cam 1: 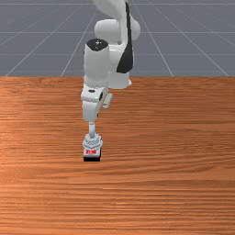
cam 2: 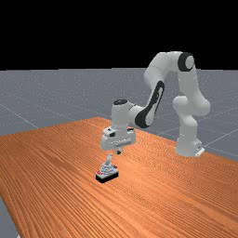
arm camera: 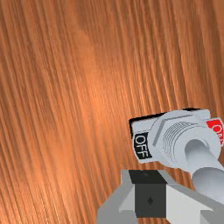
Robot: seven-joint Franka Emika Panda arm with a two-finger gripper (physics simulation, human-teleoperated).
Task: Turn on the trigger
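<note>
1. The grey floor [cam 2: 46, 102], marked with pale lines, spreads behind and around the desk in the far view.
2. The desk [cam 1: 165, 137] is orange-brown wood with darker streaks in its grain.
3. The arm [cam 2: 160, 69], white with dark grey parts, rises from its foot at the far view's right, bends over and reaches across toward that view's left, its hand end pointing down.
4. The tool [cam 2: 118, 151] is low over the desk, right by the top of the switch. I cannot tell how far open it is, nor whether it has hold of anything or touches the lever.
5. The switch [cam 1: 92, 146], the task's trigger, sits on the desk below the hand, left of the middle in the front view.
6. Its base [arm camera: 142, 127] is a light grey block with a black underside, lying flat.
7. A grey ribbed collar [arm camera: 173, 140] is mounted on that base.
8. The smooth grey lever [cam 1: 92, 129] comes up out of the collar, near upright in the front view.
9. The red ON label [arm camera: 216, 130] and the black OFF label [arm camera: 141, 146] lie on opposite sides of the collar; the red one faces the front view's camera.
</note>
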